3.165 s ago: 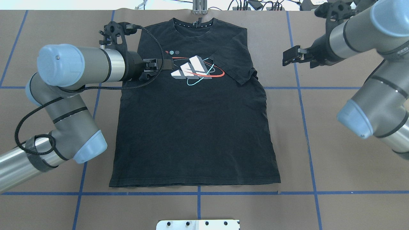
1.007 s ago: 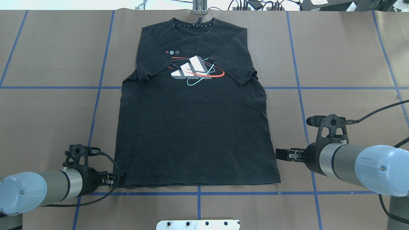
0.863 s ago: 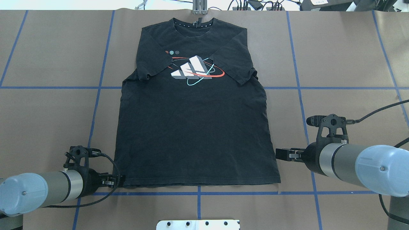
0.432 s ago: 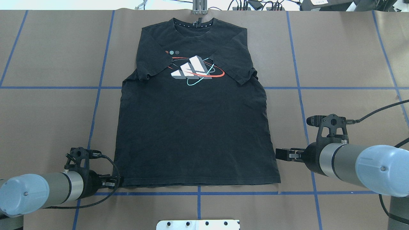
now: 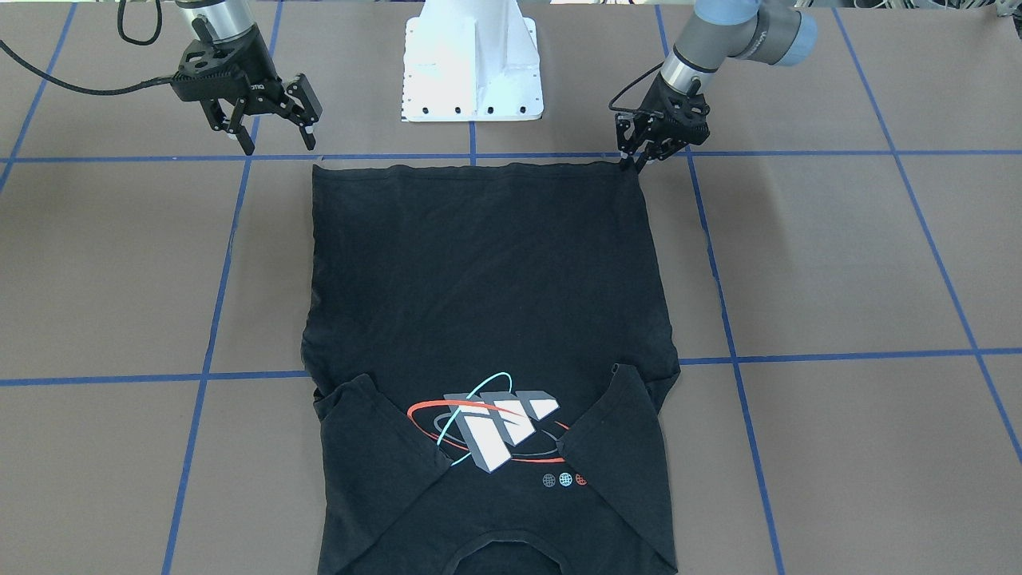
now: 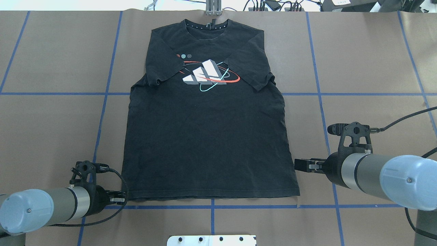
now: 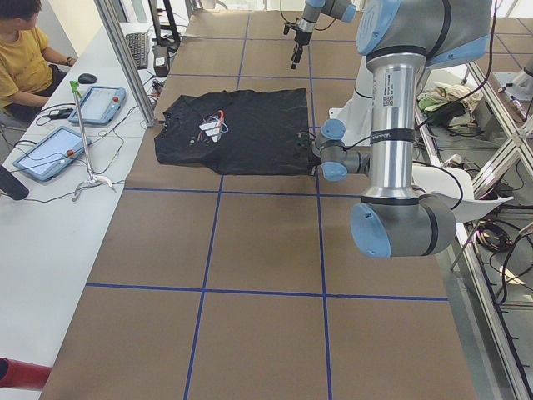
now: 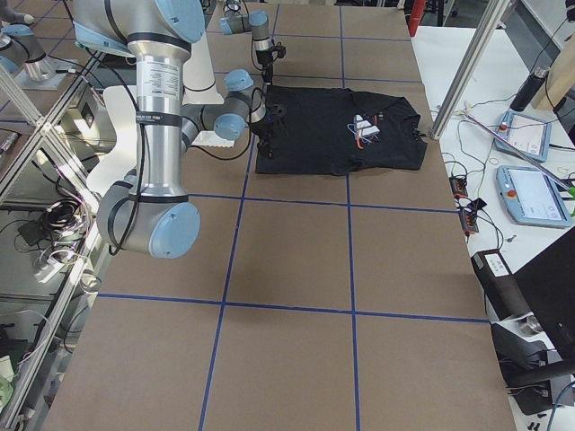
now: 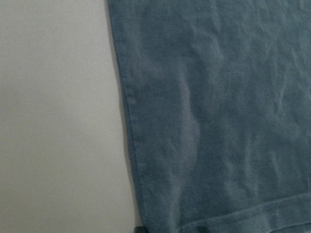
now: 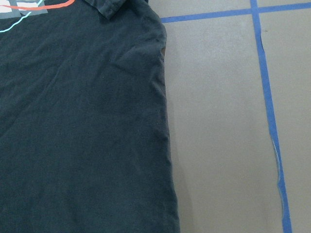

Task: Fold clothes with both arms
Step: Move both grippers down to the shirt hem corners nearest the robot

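Note:
The black T-shirt [image 6: 208, 136] lies flat, face up, on the brown table, collar away from the robot, both sleeves folded in over the chest graphic [image 6: 205, 77]. My left gripper [image 6: 122, 197] is low at the shirt's near left hem corner, and it also shows in the front view [image 5: 635, 164]. Its fingers look close together, but I cannot tell whether they hold cloth. The left wrist view shows that hem corner [image 9: 160, 223] up close. My right gripper [image 5: 275, 144] is open and empty, held above the table just off the near right hem corner [image 5: 315, 169].
The white pedestal base [image 5: 471, 64] stands just behind the hem. Blue tape lines [image 6: 102, 112] cross the brown table. A metal post [image 6: 213, 8] and cables sit at the far edge by the collar. An operator [image 7: 21, 50] sits with tablets [image 7: 50, 154] beyond the far side.
Both arms came from the sleeves down to the hem end. The left sleeve now lies folded in. In the last second the left gripper slid slightly outward at the corner; the right arm held still.

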Controlling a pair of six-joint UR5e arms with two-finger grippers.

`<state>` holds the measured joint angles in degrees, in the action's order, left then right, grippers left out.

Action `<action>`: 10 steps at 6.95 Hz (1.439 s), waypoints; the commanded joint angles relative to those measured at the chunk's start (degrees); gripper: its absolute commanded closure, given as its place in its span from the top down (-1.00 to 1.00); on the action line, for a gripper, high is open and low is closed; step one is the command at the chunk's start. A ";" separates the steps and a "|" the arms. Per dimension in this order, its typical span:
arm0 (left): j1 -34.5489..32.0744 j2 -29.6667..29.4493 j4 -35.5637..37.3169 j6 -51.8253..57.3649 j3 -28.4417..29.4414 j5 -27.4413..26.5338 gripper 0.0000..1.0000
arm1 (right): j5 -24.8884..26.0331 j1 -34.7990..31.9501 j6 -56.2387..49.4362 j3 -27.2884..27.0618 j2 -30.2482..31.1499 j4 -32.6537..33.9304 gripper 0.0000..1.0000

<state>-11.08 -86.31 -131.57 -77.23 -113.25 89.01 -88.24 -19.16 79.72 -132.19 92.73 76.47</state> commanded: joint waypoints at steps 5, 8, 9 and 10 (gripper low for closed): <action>0.10 2.02 0.00 -0.20 -2.23 -0.24 -1.00 | 1.91 1.48 1.74 0.61 0.09 0.00 1.00; 0.18 1.58 -0.09 -0.20 -2.23 -0.51 -1.00 | 8.33 6.05 7.36 6.38 0.17 -6.82 0.99; 0.18 1.49 -0.18 -0.11 -2.23 -0.60 -1.00 | 11.05 7.89 8.95 7.89 0.17 -9.03 0.99; 0.18 1.49 -0.26 -0.02 -2.23 -0.68 -1.00 | 13.77 10.78 13.14 8.08 0.17 -9.23 0.99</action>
<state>-10.91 -84.77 -131.73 -77.35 -115.48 88.45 -77.74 -11.39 88.83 -125.15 92.88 68.60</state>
